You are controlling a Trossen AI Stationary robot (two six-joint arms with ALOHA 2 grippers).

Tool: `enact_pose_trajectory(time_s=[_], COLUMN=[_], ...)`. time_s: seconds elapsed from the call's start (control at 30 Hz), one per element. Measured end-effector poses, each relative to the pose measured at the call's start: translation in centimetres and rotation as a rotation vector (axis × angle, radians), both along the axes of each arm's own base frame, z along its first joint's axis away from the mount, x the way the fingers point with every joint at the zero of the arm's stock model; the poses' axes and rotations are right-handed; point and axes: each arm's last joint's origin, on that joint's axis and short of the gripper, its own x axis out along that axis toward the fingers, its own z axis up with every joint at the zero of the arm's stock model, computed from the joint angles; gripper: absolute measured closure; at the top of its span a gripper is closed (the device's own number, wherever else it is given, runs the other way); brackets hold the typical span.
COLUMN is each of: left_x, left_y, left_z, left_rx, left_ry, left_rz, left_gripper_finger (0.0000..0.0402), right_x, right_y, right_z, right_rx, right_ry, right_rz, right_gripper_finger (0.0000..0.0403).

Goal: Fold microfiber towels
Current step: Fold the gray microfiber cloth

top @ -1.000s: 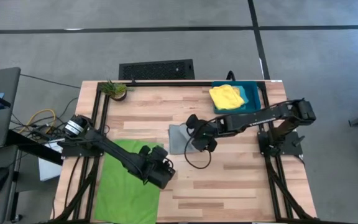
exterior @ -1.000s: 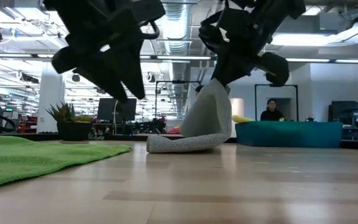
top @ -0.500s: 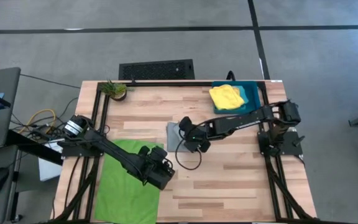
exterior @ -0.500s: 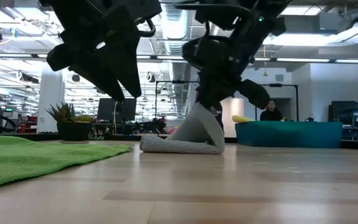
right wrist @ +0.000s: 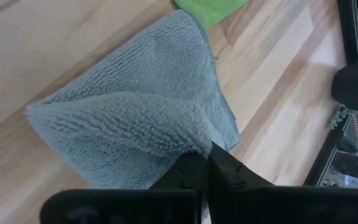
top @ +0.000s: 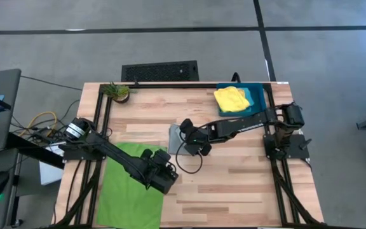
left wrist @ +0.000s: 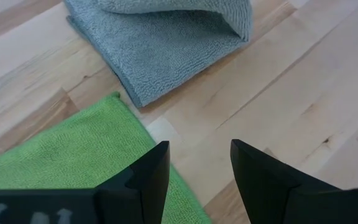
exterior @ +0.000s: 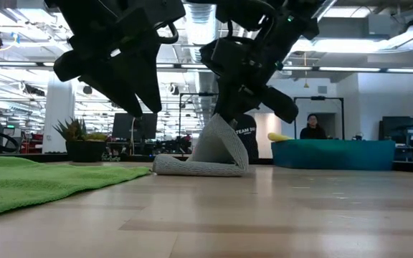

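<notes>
right pincer (top: 184, 131) at mid table, clenched on a lifted edge of the grey towel (top: 175, 138), wrist view shows the two dark fingers (right wrist: 219, 163) pinched shut on the fluffy fold; grey towel (right wrist: 129, 124) partly doubled over itself, lower layer flat on the wood, upper flap held up and curling over it; low view shows the same grey towel (exterior: 203, 158) rising in a peak from a flat roll on the table into the right pincer (exterior: 224, 107); left pincer (top: 161, 178) hovers over the right edge of the lime green towel (top: 129, 187), released, its fingers (left wrist: 151, 171) spread apart with bare wood between them, holding nothing; lime green towel (left wrist: 61, 149) lies flat and spread at the front left of the table, its corner just beside the grey towel's corner (left wrist: 160, 62), nearly touching; in the low view the green towel (exterior: 41, 183) is a flat sheet at left with the left arm's pincer (exterior: 131, 79) hanging above it; yellow towel (top: 230, 98) lies bunched in the dark teal bin (top: 258, 95) at the back right corner of the table, well apart from both pincers; bin (exterior: 332, 154) also visible at right in the low view with a bit of yellow at its left edge; small potted plant (top: 117, 91) at the back left corner of the table (top: 246, 178); people in the room behind, one at far left, one beyond the bin
</notes>
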Motion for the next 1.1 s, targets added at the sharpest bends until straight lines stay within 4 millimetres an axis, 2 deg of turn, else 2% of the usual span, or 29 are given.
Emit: enact_pose_trajectory(time_s=[0.33,0.77,0.9,1.1], left_x=[-0.1,-0.2,-0.2,-0.4], left_y=[0.1,-0.1,-0.2,-0.5], left_z=[0.0,0.0,0.0,0.0], left_rx=[0.007,0.004,0.002,-0.016], left_ry=[0.015,0.015,0.015,0.02], left_rz=[0.001,-0.004,-0.006,-0.013], left_gripper_finger=[0.0239,0.0239,0.0239,0.0239], right_x=[0.0,0.3,0.8,0.9], right_y=[0.0,0.2,0.7,0.7], right_z=[0.0,0.2,0.7,1.4], right_rx=[0.001,0.004,0.024,0.036], right_ry=[-0.002,-0.04,-0.117,-0.167], right_rz=[0.0,0.005,0.0,-0.009], right_gripper_finger=[0.0321,0.0189,0.0173,0.0171])
